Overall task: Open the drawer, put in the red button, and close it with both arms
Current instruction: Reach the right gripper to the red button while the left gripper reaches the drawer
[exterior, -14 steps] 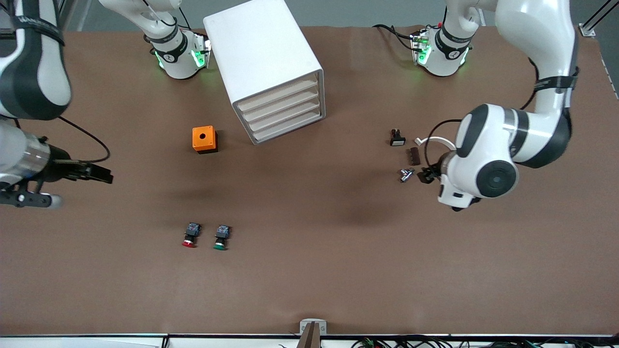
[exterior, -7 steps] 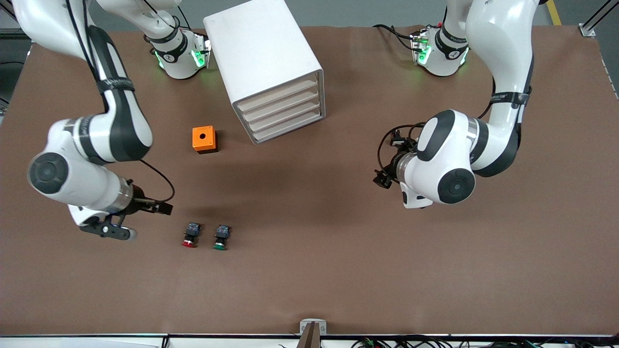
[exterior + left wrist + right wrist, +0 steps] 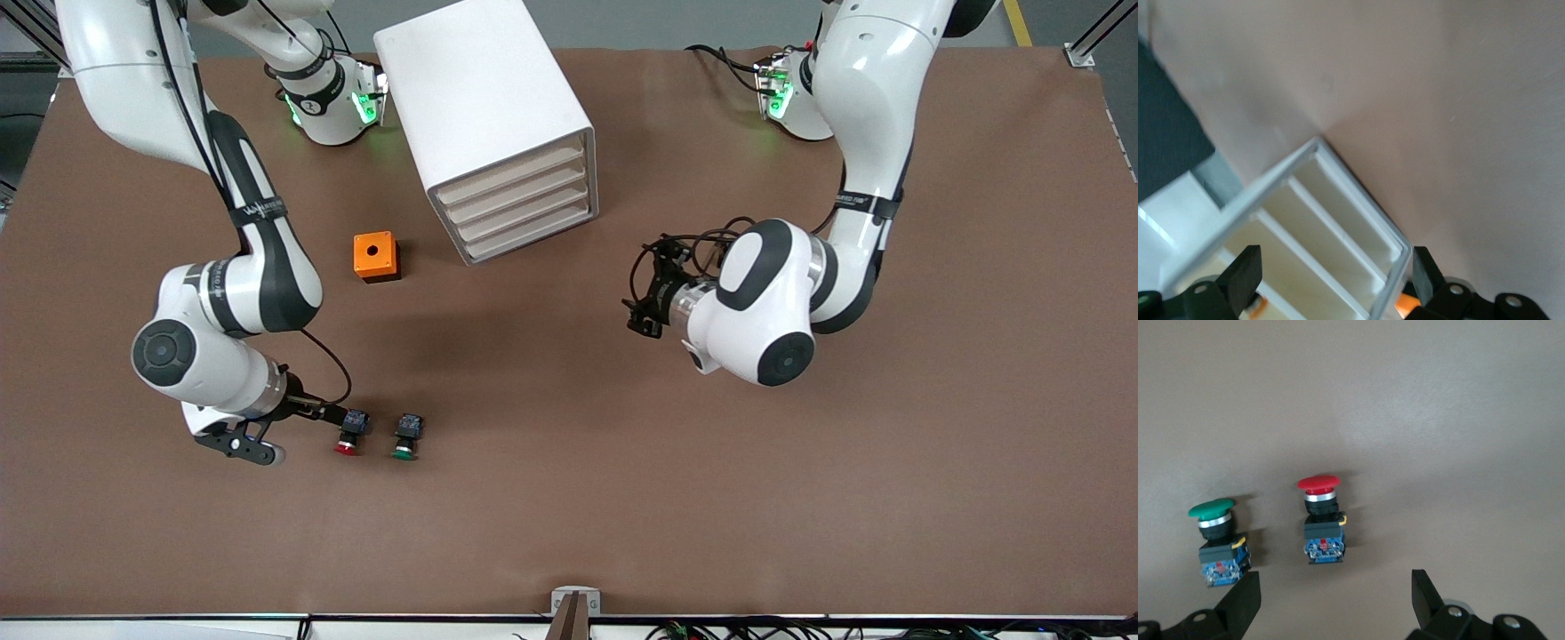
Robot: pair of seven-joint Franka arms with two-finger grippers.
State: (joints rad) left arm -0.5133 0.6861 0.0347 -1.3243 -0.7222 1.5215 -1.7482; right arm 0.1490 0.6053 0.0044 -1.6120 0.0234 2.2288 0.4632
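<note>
The red button [image 3: 348, 436] lies on its side on the brown table, nearer the front camera than the orange box; its red cap and bluish rear block also show in the right wrist view [image 3: 1321, 520]. My right gripper [image 3: 327, 412] hovers well above the table, still short of the button, open [image 3: 1333, 597], with nothing between its fingers. The white cabinet [image 3: 484, 107] holds a stack of alike drawers [image 3: 520, 209], all pushed in. My left gripper [image 3: 642, 298] hangs over the table toward the left arm's end, open [image 3: 1335, 273] and facing the drawer fronts [image 3: 1318, 227] from a distance.
A green-capped button [image 3: 406, 437] [image 3: 1217, 540] lies close beside the red one. An orange box [image 3: 375, 256] with a round hole stands beside the cabinet's front corner. Bare brown table lies between the cabinet and the left gripper.
Both arms have swung in over the table. The right gripper came down toward the red button. The left gripper moved toward the cabinet's front. Both stayed open.
</note>
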